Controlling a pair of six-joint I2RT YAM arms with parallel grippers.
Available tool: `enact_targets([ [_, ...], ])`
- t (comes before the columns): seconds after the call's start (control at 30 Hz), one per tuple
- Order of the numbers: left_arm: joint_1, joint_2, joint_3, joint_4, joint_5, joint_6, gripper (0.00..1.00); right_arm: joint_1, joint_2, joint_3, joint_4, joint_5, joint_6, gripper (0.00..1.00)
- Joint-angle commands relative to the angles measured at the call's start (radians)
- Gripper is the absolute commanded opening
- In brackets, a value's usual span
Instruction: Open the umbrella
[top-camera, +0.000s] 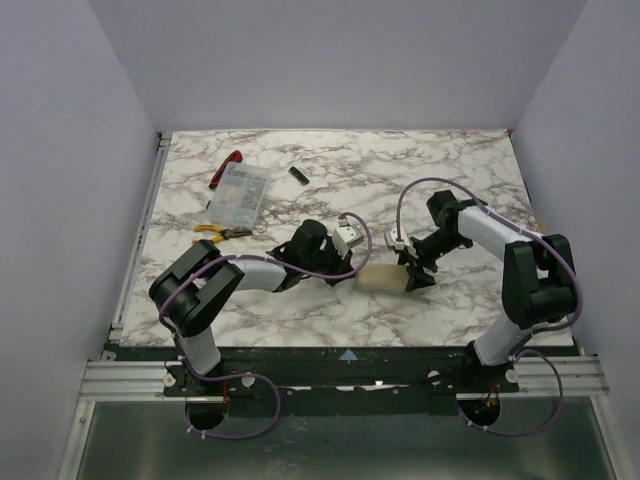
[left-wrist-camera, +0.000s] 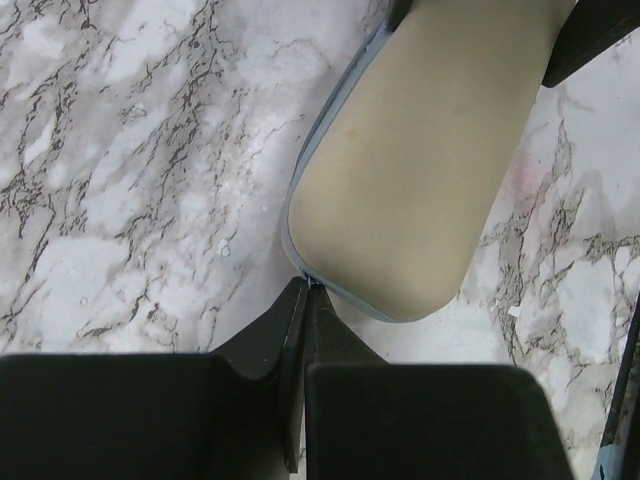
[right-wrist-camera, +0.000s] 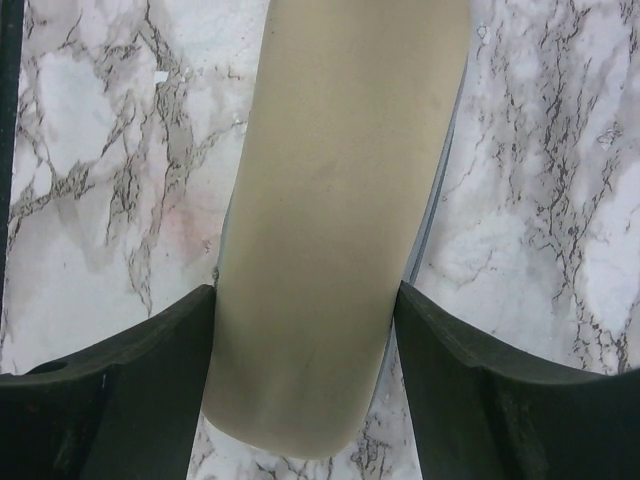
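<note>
The umbrella (top-camera: 383, 279) lies folded on its side near the middle of the counter (top-camera: 450, 170), towards the near edge. It shows as a short, plump cream bundle between the two pincers. In the left wrist view the umbrella (left-wrist-camera: 410, 170) has a rounded end and a thin grey-blue trim along its edge. In the right wrist view the umbrella (right-wrist-camera: 330, 230) is plain cream fabric.

The right pincer (top-camera: 413, 275) is on the umbrella's right end. Seen close, the right pincer (right-wrist-camera: 305, 300) is partly open, with a finger pressed on each side of the bundle, so it has hold of it. The left pincer (top-camera: 354, 264) meets the other end. Its own camera shows the left pincer (left-wrist-camera: 305, 295) closed to a thin slit, with its tips nipping the grey-blue trim.

The counter is white marble-look with dark grey veins. Plain pale walls (top-camera: 350, 60) close it in on three sides, and a metal rail (top-camera: 340, 375) runs along the near edge.

On the far left part of the counter, well apart from the umbrella, lie:
- one clear plastic box (top-camera: 240, 195)
- one red-handled tool (top-camera: 225, 170) just beyond the box
- one pair of yellow-handled pliers (top-camera: 222, 232) nearer the arms
- one small black stick (top-camera: 297, 176) to the right of the box
</note>
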Motion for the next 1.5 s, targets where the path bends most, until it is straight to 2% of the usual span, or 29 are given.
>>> enact_targets([
  [0.0, -0.002, -0.066, -0.041, 0.006, 0.024, -0.006, 0.0, -0.006, -0.015, -0.081, 0.159, 0.061, 0.134, 0.52],
  [0.23, -0.038, -0.129, -0.121, 0.011, 0.024, -0.01, 0.0, -0.005, -0.049, -0.156, 0.265, 0.106, 0.264, 0.41],
  [0.37, -0.071, -0.146, -0.139, 0.029, 0.016, -0.05, 0.0, -0.004, -0.041, -0.14, 0.311, 0.097, 0.4, 0.36],
  [0.6, -0.05, -0.055, -0.035, 0.022, -0.048, -0.162, 0.0, -0.001, -0.026, -0.115, 0.369, 0.059, 0.638, 0.34],
  [0.97, -0.073, 0.011, 0.054, 0.05, -0.039, -0.085, 0.0, 0.03, -0.021, -0.14, 0.575, 0.125, 0.996, 0.26],
  [1.2, -0.131, 0.063, 0.119, 0.044, -0.029, -0.076, 0.0, 0.036, -0.005, -0.129, 0.621, 0.137, 1.104, 0.25],
  [1.47, -0.145, 0.091, 0.137, 0.053, -0.039, -0.108, 0.0, 0.036, -0.01, -0.12, 0.619, 0.141, 1.117, 0.26],
])
